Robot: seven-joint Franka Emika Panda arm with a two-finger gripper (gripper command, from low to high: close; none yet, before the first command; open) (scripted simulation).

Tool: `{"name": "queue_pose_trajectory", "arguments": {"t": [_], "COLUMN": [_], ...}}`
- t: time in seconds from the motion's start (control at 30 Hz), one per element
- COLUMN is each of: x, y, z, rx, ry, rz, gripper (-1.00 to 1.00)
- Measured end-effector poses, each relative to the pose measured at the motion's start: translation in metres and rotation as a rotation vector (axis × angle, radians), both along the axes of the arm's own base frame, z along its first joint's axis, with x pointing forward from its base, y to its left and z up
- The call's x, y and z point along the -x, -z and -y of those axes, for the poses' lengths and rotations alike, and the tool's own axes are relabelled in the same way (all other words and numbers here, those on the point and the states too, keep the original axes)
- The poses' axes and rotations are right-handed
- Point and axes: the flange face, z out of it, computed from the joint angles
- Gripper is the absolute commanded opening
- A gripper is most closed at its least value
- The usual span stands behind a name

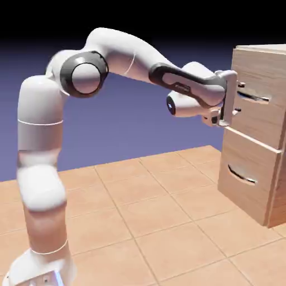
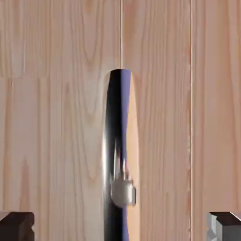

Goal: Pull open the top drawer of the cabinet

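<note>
The light wood-grain cabinet (image 1: 276, 184) stands at the right of the exterior view. Its top drawer (image 1: 262, 120) looks flush with the cabinet's face, and its slim curved dark handle (image 1: 256, 98) sits mid-front. My gripper (image 1: 239, 98) is right at that front, open, one finger above the handle and one below. In the hand view the handle (image 2: 116, 141) runs up the middle as a shiny dark bar over the drawer's wood (image 2: 52, 117). My gripper (image 2: 120, 227) straddles it, with the grey fingertips (image 2: 17, 226) wide apart in the bottom corners and not touching it.
The matching lower drawer (image 1: 248, 187) with its own thin handle (image 1: 242, 175) sits beneath. The white arm arches from the lower left across a tan tiled floor (image 1: 156, 223).
</note>
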Motion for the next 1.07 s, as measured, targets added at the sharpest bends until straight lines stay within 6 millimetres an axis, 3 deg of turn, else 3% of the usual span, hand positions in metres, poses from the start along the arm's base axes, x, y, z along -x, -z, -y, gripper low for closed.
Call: {"name": "queue_pose_trajectory", "arguments": {"t": [0.07,0.1,0.17,0.43,0.97,1.0,1.07], "x": [-0.016,-0.016,-0.016,0.052,0.227,0.228,0.228], "y": [0.001,0.001,0.001,0.001,0.001,0.001,0.001], "z": [0.000,0.000,0.000,0.000,0.000,0.000,0.000], "rx": [0.000,0.000,0.000,0.000,0.001,0.001,0.000], "ry": [0.000,0.000,0.000,0.000,0.000,0.000,0.000], "rz": [0.000,0.000,0.000,0.001,0.001,0.001,0.000], "gripper": [0.00,-1.00,-1.00,-1.00,-1.00,1.00,1.00]}}
